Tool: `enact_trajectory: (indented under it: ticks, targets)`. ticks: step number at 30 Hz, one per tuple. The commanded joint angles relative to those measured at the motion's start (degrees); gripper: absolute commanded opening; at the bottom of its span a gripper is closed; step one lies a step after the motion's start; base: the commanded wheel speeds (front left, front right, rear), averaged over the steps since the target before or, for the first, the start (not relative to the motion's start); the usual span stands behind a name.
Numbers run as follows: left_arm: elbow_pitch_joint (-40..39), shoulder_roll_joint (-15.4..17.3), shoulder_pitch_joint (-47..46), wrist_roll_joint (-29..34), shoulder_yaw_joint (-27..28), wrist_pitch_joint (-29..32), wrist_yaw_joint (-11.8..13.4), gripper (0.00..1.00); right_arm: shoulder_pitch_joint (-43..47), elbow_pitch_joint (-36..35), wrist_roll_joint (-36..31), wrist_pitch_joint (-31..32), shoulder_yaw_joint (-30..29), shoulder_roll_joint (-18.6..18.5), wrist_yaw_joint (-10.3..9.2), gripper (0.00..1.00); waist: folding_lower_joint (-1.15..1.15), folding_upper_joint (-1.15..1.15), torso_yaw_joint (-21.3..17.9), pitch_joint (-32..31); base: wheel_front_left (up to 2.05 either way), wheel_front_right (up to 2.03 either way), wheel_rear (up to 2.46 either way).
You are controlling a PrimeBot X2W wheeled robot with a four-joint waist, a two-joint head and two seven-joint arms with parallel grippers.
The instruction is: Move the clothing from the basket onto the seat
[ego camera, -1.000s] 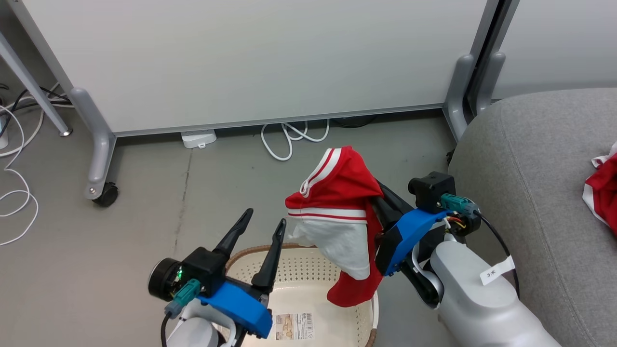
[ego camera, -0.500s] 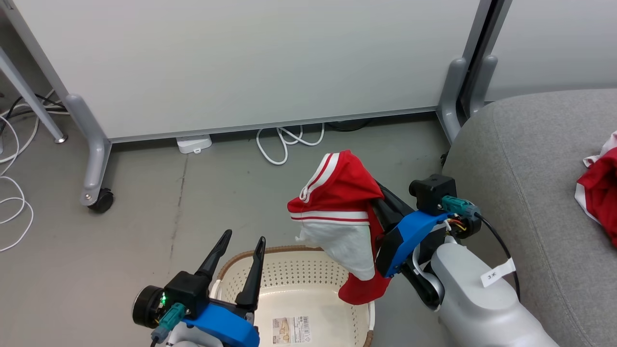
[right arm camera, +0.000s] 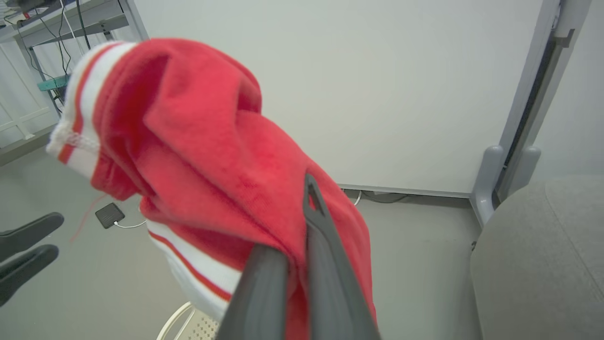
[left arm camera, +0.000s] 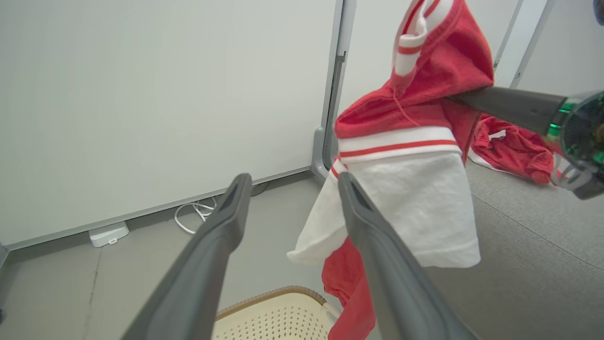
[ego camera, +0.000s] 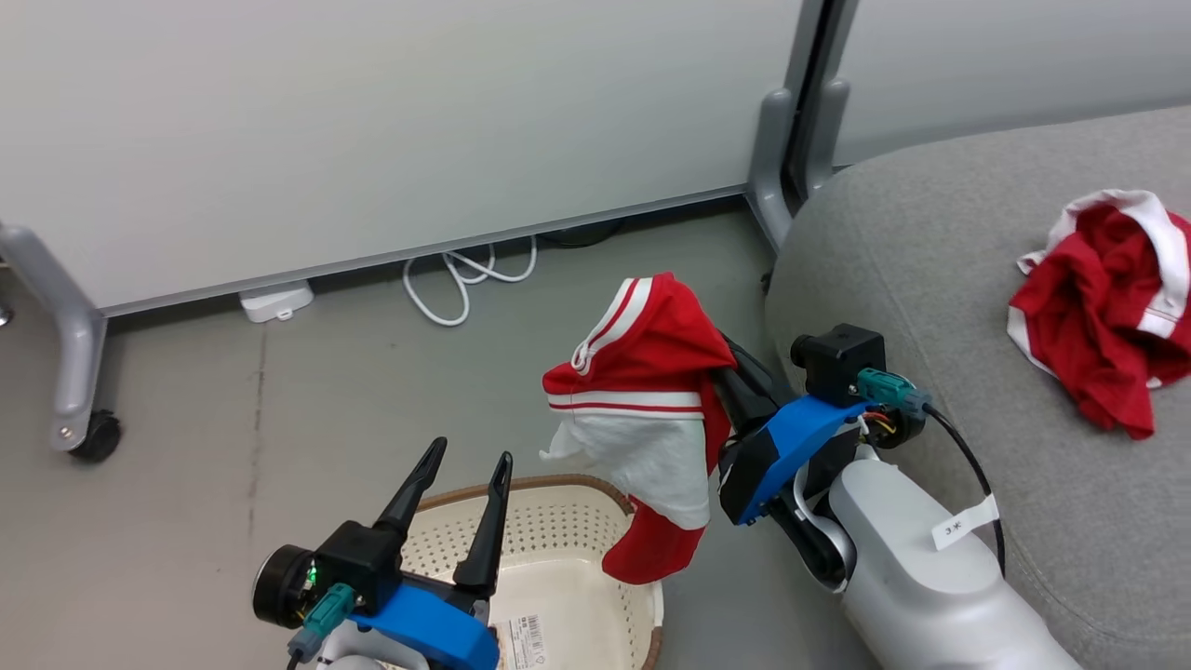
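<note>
Camera: swung right across the basket.
Clothing: red garment, hem gone from inside the basket to its right rim.
Left arm: left hand drawn back toward the basket's left rim.

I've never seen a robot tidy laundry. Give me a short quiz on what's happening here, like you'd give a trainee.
1. True or false: the left pincer is open and empty.
2. The right pincer is shut on: A) a towel; B) a red-and-white garment; C) a shoe.
3. Where does the other red garment lie?
Key: 1 true. 2 B. 3 On the grey sofa, not in the basket.
</note>
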Motion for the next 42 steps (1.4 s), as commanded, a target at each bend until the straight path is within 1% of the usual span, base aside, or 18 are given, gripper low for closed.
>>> enact_trajectory:
  ticks: [1, 3, 4, 10, 19, 24, 29, 33, 42]
  targets:
    - [-0.3, 0.4, -0.4, -0.2, 0.2, -0.1, -0.1, 1.00, 0.6, -0.5, -0.5, -0.2, -0.5, 0.1, 0.01, 0.00, 0.00, 0.00, -3.1, 0.6, 0.00, 0.00, 0.00]
    - [-0.4, 0.5, -0.7, -0.2, 0.2, -0.1, -0.1, 1.00, 0.7, -0.9, -0.7, -0.2, -1.0, 0.1, 0.01, 0.00, 0.00, 0.00, -4.9, 0.8, 0.00, 0.00, 0.00]
    - [-0.4, 0.5, -0.7, -0.2, 0.2, -0.1, -0.1, 1.00, 0.7, -0.9, -0.7, -0.2, -1.0, 0.1, 0.01, 0.00, 0.00, 0.00, -4.9, 0.8, 0.00, 0.00, 0.00]
    - [-0.6, 1.0, -1.3, -0.3, 0.0, -0.2, -0.1, 1.00, 1.2, -2.0, -1.2, -0.2, -2.3, 0.1, 0.01, 0.00, 0.00, 0.00, -10.5, 1.9, 0.00, 0.00, 0.00]
    - [-0.8, 1.6, -1.7, 0.2, -0.2, -0.2, -0.1, 1.00, 1.8, -3.3, -1.4, -0.2, -3.6, 0.1, 0.01, 0.00, 0.00, 0.00, -17.9, 3.0, 0.00, 0.00, 0.00]
    - [-0.9, 2.0, -2.1, 0.4, -0.6, -0.1, -0.1, 1.00, 2.2, -3.8, -1.6, -0.2, -4.0, 0.1, 0.01, 0.00, 0.00, 0.00, -21.1, 3.5, 0.00, 0.00, 0.00]
    - [-0.7, 2.3, -2.3, 0.4, -0.8, -0.2, -0.1, 1.00, 2.6, -4.3, -1.1, -0.2, -4.3, 0.1, 0.01, 0.00, 0.00, 0.00, -23.2, 3.9, 0.00, 0.00, 0.00]
    - [-0.6, 2.5, -2.3, 0.4, -1.0, -0.2, -0.1, 1.00, 3.0, -4.6, -0.8, -0.2, -4.4, 0.1, 0.01, 0.00, 0.00, 0.00, -24.2, 4.1, 0.00, 0.00, 0.00]
    - [-0.8, 3.0, -2.5, 0.1, -1.6, -0.2, -0.1, 1.00, 3.3, -5.0, -0.5, -0.2, -4.9, 0.1, 0.01, 0.00, 0.00, 0.00, -24.3, 4.4, 0.00, 0.00, 0.00]
